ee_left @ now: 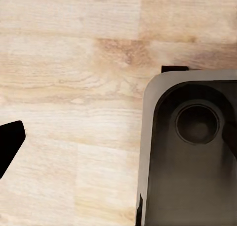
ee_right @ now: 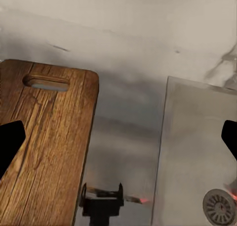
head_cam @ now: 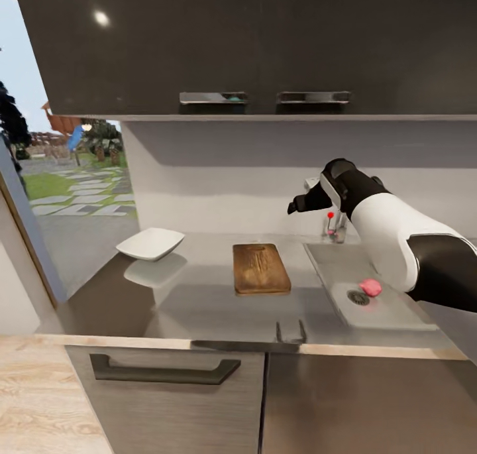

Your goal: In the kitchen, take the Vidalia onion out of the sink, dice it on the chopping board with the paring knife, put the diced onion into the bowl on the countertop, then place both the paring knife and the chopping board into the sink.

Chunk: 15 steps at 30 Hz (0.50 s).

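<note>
Right hand [head_cam: 293,208] above countertop [head_cam: 199,301] — Vidalia onion [head_cam: 371,287] in sink [head_cam: 387,311].

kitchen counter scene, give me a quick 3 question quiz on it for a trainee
1. True or false: the Vidalia onion lies on the chopping board.
2. Which thing stands nearest the window end of the countertop? A) the bowl B) the board C) the sink
3. Fill in: in the head view, the right gripper is raised in front of the ____, above the counter.

Key
1. False: the onion lies in the sink, beside the drain; nothing lies on the board.
2. A
3. backsplash
</note>
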Motion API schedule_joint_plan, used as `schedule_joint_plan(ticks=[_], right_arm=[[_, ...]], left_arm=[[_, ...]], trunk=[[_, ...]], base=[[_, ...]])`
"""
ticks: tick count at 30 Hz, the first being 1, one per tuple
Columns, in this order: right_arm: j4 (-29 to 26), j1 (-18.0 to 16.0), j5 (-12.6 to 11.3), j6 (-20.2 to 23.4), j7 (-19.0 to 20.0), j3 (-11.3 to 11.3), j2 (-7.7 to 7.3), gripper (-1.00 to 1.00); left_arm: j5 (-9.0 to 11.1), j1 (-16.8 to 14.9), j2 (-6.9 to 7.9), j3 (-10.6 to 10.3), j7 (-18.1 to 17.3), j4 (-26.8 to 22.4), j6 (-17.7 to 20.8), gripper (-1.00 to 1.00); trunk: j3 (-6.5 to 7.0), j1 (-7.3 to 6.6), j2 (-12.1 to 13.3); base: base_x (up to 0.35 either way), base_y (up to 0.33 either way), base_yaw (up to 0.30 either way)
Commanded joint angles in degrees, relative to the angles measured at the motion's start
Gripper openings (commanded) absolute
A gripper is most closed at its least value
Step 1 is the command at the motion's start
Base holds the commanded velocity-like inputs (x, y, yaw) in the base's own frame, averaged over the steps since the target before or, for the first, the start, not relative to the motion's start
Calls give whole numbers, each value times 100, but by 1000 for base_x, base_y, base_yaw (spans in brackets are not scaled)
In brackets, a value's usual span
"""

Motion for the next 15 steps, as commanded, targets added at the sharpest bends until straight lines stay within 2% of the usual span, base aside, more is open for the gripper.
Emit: schedule_joint_plan(ticks=[1,8,15], right_arm=[[-5,-3,63,16,50,14,-6,100],[-4,13,75,-111,43,14,-25,100],[-4,18,84,-172,16,18,-27,100]], left_arm=[[-2,-4,0,-1,11,10,-28,100],[-2,-4,0,-2,11,10,-22,100],[-2,-4,4,-2,9,11,-26,100]], trunk=[[-5,3,-3],[-5,3,-3],[-5,3,-3]], base=[[253,191,0],[224,107,0],[44,12,0]])
